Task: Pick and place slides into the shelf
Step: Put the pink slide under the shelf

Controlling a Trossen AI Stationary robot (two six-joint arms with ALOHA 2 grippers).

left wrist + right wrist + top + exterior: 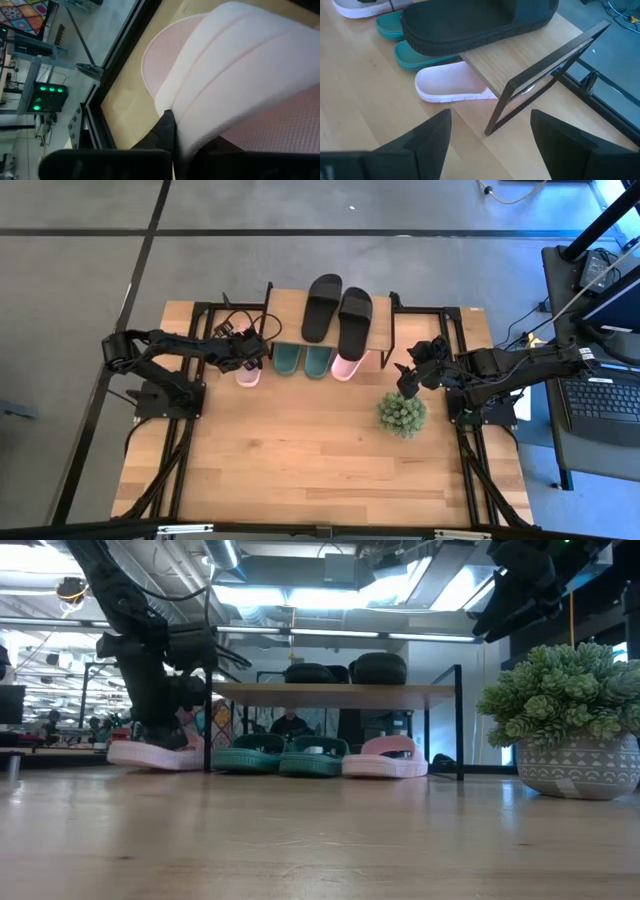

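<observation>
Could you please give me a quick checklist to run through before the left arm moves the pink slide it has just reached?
1. Left gripper shut on the loose pink slide: ok.
2. Grip firm enough to lift: cannot tell.
3. Room under the shelf beside the green slides: cannot tell.
4. Other pink slide already under the shelf: ok.
5. Black slides on top: ok.
6. Right gripper open, near the plant, away from the left arm: ok.

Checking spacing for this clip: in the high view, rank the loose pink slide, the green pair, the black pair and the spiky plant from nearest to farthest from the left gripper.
1. Pink rubber slide, clamped in the shut left gripper, outside the shelf's left end.
2. Dark green rubber slide pair, under the wooden shelf.
3. Black rubber slide pair, on top.
4. Round spiky green plant, by the right gripper.
</observation>
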